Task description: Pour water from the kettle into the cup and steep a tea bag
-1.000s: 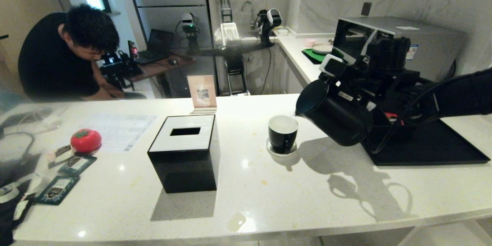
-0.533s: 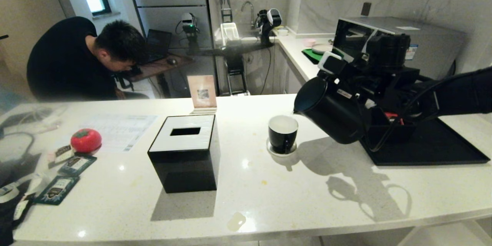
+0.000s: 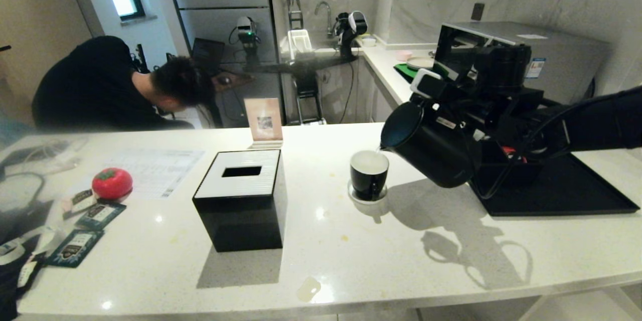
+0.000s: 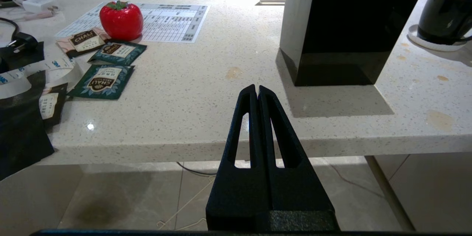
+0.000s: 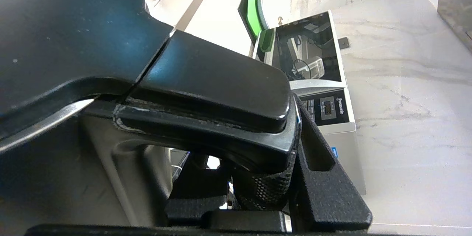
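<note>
The matte black tapered electric kettle (image 3: 431, 148) hangs tipped over the pale speckled stone counter (image 3: 351, 261), its long axis slanting down toward the robot's left, short spout lowest and just above the rim of the small glossy black cup (image 3: 369, 174) with a white inside, which stands upright on its round white saucer (image 3: 368, 197). The right gripper (image 5: 291, 177) is clenched on the kettle's loop handle. The left gripper (image 4: 257, 94), jaws pressed together and empty, sits before the counter's near edge.
</note>
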Robot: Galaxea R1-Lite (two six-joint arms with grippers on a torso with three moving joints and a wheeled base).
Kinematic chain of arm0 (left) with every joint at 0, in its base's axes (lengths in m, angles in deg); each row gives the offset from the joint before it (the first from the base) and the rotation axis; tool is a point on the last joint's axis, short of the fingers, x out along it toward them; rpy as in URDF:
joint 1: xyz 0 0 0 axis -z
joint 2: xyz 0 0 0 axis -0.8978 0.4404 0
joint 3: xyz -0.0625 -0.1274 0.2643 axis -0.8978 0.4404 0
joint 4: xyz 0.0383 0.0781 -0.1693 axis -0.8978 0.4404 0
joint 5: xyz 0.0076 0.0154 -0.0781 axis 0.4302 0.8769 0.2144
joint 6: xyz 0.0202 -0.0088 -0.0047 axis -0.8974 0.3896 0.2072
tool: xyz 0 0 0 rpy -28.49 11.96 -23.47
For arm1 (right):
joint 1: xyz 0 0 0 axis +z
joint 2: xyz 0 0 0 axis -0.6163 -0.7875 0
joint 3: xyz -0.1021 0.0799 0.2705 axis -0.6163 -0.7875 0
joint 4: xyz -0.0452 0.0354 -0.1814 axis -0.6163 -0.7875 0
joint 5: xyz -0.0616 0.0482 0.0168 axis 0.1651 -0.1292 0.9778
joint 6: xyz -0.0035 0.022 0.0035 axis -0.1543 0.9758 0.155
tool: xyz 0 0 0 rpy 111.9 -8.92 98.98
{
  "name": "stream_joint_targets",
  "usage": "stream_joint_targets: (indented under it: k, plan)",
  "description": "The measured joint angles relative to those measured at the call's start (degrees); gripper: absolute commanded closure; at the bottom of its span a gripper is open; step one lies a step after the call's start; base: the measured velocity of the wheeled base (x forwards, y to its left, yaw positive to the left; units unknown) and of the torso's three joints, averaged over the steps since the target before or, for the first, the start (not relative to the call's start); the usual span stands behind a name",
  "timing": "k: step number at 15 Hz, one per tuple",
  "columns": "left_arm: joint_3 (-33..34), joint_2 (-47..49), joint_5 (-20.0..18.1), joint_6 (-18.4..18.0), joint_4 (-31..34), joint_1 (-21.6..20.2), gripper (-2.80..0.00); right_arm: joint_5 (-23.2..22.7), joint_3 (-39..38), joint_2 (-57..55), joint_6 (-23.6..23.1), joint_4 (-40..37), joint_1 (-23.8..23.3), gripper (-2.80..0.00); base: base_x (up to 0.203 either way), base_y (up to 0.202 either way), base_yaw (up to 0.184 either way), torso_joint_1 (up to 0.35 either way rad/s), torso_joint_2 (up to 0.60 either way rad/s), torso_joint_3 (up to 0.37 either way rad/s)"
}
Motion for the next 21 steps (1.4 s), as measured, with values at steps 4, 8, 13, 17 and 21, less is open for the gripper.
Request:
stream_joint_targets:
  k: [4,8,13,17,21]
  plan:
    - [0.00,0.00,-0.03,0.00,0.00,0.00,0.00,-0.02,0.00,0.00,-0.07,0.07,0.04,0.00,0.000,0.000,0.000,0.000,0.00,0.000]
    - [0.00,0.00,-0.02,0.00,0.02,0.00,0.00,0.00,-0.06,0.00,-0.07,0.10,0.09,0.00,0.000,0.000,0.000,0.000,0.00,0.000]
    - [0.00,0.00,-0.01,0.02,0.00,0.00,0.00,0.00,-0.06,0.00,-0.22,0.11,0.15,0.00,0.000,0.000,0.000,0.000,0.00,0.000]
    - [0.00,0.00,-0.02,0.02,0.00,0.00,0.00,-0.05,-0.09,0.00,-1.05,0.11,0.17,0.00,0.000,0.000,0.000,0.000,0.00,0.000]
    - [0.00,0.00,0.00,0.00,0.00,0.00,0.00,-0.02,-0.14,0.00,-1.45,0.18,0.28,0.00,0.000,0.000,0.000,0.000,0.00,0.000]
